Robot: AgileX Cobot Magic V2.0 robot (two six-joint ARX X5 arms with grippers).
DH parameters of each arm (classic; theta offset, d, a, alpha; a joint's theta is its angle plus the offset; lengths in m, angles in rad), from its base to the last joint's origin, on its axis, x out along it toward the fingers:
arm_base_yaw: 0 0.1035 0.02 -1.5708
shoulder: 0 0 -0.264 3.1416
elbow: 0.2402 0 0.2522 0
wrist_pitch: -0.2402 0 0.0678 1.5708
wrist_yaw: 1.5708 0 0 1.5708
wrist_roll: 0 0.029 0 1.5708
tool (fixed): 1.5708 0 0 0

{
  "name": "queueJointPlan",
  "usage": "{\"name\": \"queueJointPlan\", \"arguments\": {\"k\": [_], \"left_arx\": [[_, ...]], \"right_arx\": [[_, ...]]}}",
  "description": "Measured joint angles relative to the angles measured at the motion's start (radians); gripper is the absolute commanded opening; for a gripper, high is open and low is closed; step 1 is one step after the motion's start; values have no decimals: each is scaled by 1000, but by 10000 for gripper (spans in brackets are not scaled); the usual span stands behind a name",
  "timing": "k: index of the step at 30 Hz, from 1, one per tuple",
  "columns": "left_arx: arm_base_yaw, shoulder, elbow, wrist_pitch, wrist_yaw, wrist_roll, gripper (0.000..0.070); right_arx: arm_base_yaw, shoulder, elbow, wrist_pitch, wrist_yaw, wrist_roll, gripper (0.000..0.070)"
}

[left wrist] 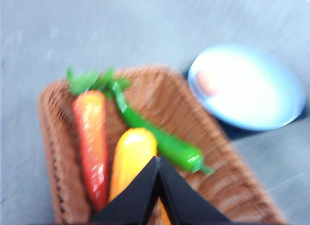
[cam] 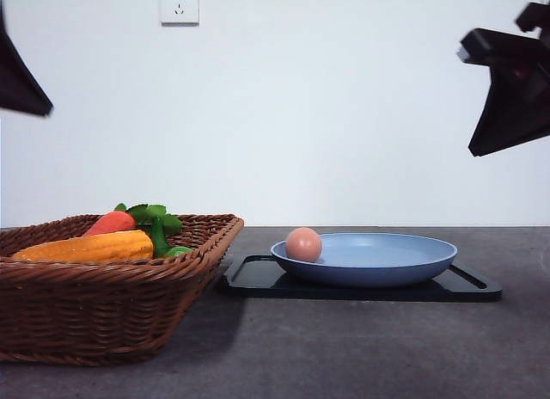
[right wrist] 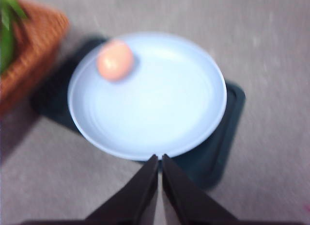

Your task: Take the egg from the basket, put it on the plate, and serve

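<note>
Egg (cam: 303,244) sits at the plate's (cam: 387,263) nine o'clock rim, clear of the basket (cam: 103,317), and with both sets of fingers (left wrist: 158,196) (right wrist: 160,196) pressed together and empty above, the plate on its tray (cam: 468,287) looks ready to serve.

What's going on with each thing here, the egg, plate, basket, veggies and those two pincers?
egg: lying in the plate, near its basket-side rim, free of both pincers.
plate: upright on the black tray.
basket: upright, holding carrot, corn and green pepper.
left pincer: shut, empty, above the basket.
right pincer: shut, empty, above the plate.
</note>
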Motion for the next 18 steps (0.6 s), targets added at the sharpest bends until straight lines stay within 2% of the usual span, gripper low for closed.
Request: {"name": "queueJointPlan", "arguments": {"k": [6,18], "left_arx": [[-2,-116,-1,27,0,-32,0],[-2,-123,-1,23,0,-34,0]], "right_arx": [[0,-51,-17,43,0,25,0],[0,-61,-17,44,0,29,0]]}}
